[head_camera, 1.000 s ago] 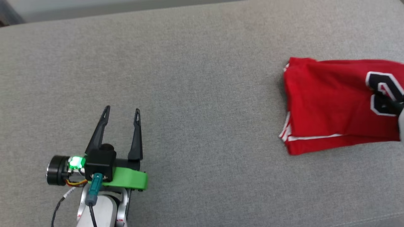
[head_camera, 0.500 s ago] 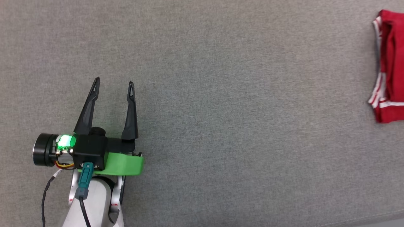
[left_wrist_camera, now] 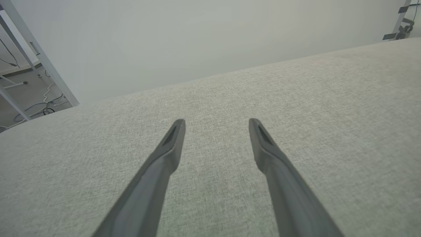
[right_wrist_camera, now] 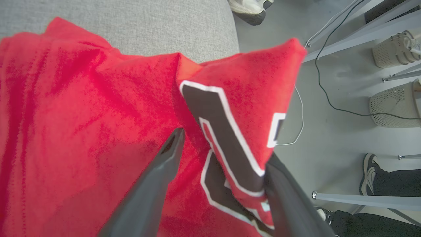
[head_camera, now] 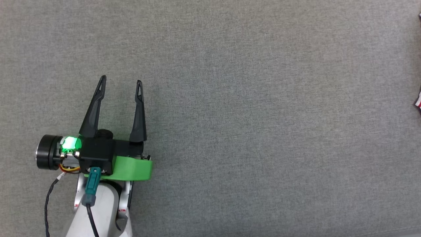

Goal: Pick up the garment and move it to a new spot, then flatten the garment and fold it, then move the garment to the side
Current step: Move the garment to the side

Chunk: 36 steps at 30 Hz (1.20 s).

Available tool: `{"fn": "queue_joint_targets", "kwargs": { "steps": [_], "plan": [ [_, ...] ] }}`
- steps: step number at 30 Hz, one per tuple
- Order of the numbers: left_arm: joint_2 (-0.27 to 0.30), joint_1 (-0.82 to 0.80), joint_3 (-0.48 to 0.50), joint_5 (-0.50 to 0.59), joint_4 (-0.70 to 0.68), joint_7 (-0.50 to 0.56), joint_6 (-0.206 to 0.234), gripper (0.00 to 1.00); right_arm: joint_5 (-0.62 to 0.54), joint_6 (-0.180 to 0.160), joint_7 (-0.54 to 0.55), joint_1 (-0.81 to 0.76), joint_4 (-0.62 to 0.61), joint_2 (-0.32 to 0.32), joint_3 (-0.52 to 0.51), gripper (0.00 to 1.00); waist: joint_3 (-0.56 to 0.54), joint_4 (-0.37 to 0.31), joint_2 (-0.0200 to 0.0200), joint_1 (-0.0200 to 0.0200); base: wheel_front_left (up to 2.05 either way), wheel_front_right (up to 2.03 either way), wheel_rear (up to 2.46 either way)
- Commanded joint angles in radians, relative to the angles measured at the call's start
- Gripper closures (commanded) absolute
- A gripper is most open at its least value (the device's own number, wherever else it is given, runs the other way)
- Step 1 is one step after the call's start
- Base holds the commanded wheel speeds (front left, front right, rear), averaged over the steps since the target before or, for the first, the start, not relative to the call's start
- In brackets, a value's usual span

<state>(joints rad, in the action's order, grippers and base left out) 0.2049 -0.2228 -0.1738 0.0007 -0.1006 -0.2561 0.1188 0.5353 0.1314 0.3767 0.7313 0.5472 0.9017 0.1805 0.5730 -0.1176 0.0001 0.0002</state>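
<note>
**Q:** What has changed?

**A:** The right end effector (right_wrist_camera: 223, 148), on the garment (right_wrist_camera: 82, 115) a second ago, now has its fingers apart. A raised fold leans on one finger. The garment has moved to the right, so only a sliver of garment (head_camera: 418, 102) shows at the far right edge.

**Q:** What does that mean for the task?

**A:** In my judgement the folded garment has been released at the side, and the task is nearly done.

**Q:** Edges and open room?

**A:** The garment lies by the cushion (head_camera: 246, 115) corner, with floor (right_wrist_camera: 329, 131) and a person's shoe (right_wrist_camera: 368, 164) beyond. The left end effector (head_camera: 121, 79), lower left, has its fingers apart and empty. Wide bare cushion lies between it and the garment.
</note>
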Motion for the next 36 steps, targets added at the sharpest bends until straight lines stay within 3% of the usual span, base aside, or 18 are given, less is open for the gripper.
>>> {"fn": "queue_joint_targets", "kwargs": {
  "steps": [1,7,16,21,26,31,36],
  "plan": [
    [0.000,-0.005,-0.003,0.008,0.003,-0.006,0.006,0.00,-0.020,-0.001,-0.027,0.011,0.005,0.003,-0.016,0.00,-0.032,0.001,-0.0001,-0.0002,0.00,0.00,0.00],
    [-0.005,0.024,-0.010,-0.006,0.022,-0.006,0.011,0.00,-0.124,-0.001,-0.160,-0.028,0.015,-0.003,-0.075,0.00,-0.119,0.008,-0.0001,-0.0002,0.00,0.00,0.00],
    [-0.013,0.096,0.009,-0.033,0.035,-0.006,0.021,0.00,-0.236,-0.001,-0.420,-0.093,-0.088,-0.098,-0.220,0.00,-0.239,0.026,-0.0001,-0.0002,0.00,0.00,0.00],
    [-0.020,0.130,0.023,-0.044,0.041,-0.006,0.021,0.00,-0.290,-0.001,-0.573,-0.161,-0.219,-0.212,-0.300,0.00,-0.290,0.048,-0.0001,-0.0002,0.00,0.00,0.00],
    [-0.028,0.148,0.033,-0.053,0.052,-0.006,0.012,0.00,-0.350,-0.001,-0.625,-0.233,-0.383,-0.372,-0.325,0.00,-0.327,0.075,-0.0001,-0.0002,0.00,0.00,0.00],
    [-0.037,0.160,0.040,-0.054,0.070,-0.006,0.004,0.00,-0.401,-0.001,-0.636,-0.344,-0.535,-0.523,-0.283,0.00,-0.356,0.102,-0.0001,-0.0002,0.00,0.00,0.00],
    [-0.045,0.164,0.041,-0.053,0.089,-0.006,-0.008,0.00,-0.417,-0.001,-0.638,-0.462,-0.589,-0.617,-0.218,0.00,-0.380,0.129,-0.0001,-0.0002,0.00,0.00,0.00]
  ]
}}
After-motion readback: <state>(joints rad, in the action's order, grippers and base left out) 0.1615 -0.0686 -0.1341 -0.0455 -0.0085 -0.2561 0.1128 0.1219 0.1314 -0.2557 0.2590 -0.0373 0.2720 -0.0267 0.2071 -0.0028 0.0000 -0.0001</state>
